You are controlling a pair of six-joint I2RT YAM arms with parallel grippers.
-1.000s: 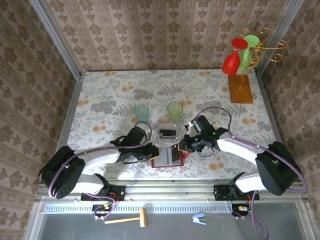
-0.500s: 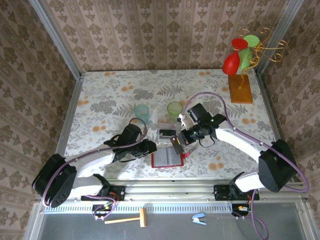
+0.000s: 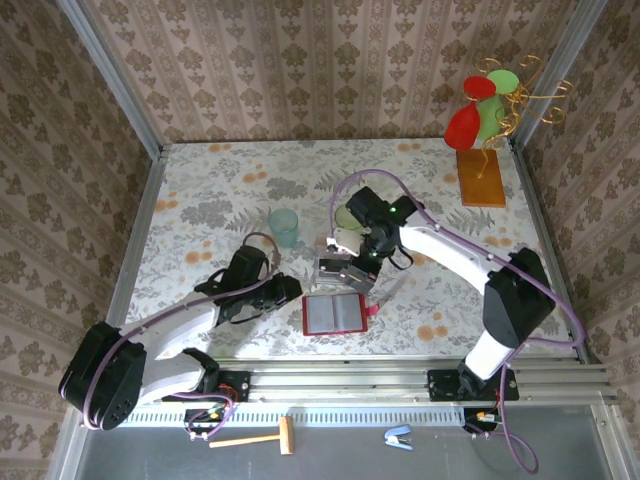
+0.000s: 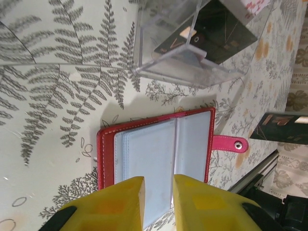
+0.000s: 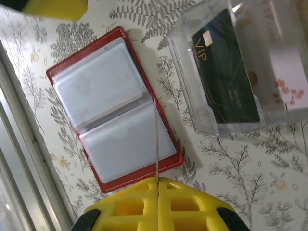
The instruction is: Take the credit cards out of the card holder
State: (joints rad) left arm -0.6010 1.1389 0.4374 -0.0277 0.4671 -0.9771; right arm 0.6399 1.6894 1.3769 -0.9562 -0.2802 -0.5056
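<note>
Showing the right gripper clamped on one edge-on credit card, lifted from the card holder beneath it toward the clear box; the left gripper, slightly parted and empty, has backed off.

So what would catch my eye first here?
The red card holder lies open near the front edge of the table, its grey pockets showing. Just past it, the right gripper pinches a thin card near a clear box that holds a dark card. Bright red and green cups on a stand mark the far right corner.
</note>
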